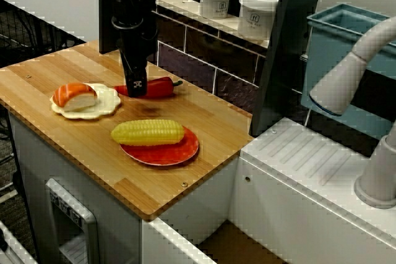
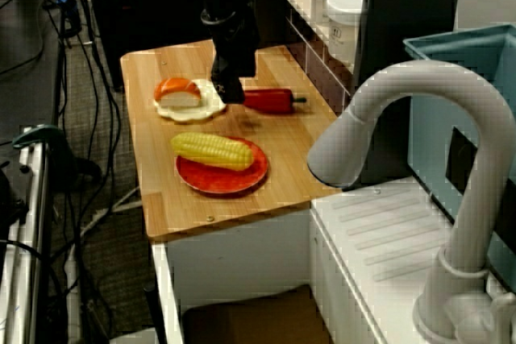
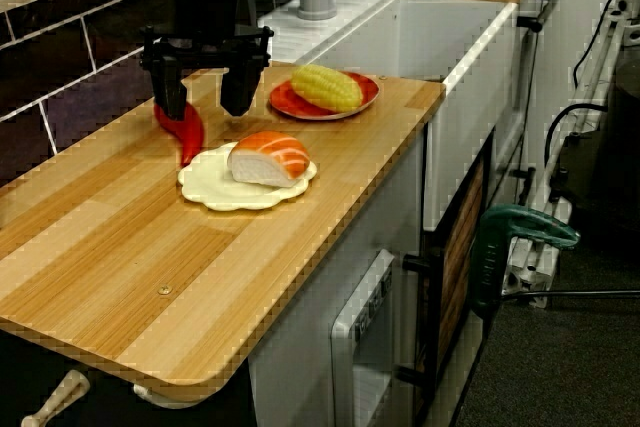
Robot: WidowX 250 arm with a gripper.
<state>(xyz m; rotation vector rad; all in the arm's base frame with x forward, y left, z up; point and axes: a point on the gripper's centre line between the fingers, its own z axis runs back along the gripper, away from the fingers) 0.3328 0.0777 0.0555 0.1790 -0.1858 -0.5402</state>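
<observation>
Corn [image 1: 147, 132] foremost, red pepper [image 1: 159, 87] beneath parted jaws

Red pepper [image 1: 159, 86], black end effector [image 3: 203, 105], yellow corn [image 1: 148, 132], red plate [image 1: 180, 153], orange-white sushi [image 1: 75, 95]

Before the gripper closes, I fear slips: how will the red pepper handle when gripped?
The red pepper looks glossy, tapered, so it may slip from the open gripper. It lies on its side, so a push could roll it.

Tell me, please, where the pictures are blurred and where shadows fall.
View across the counter: faucet out of focus, soft shadow from the gripper beside the red pepper. View over the sink: faucet blurred too. View along the counter: fairly sharp.
</observation>
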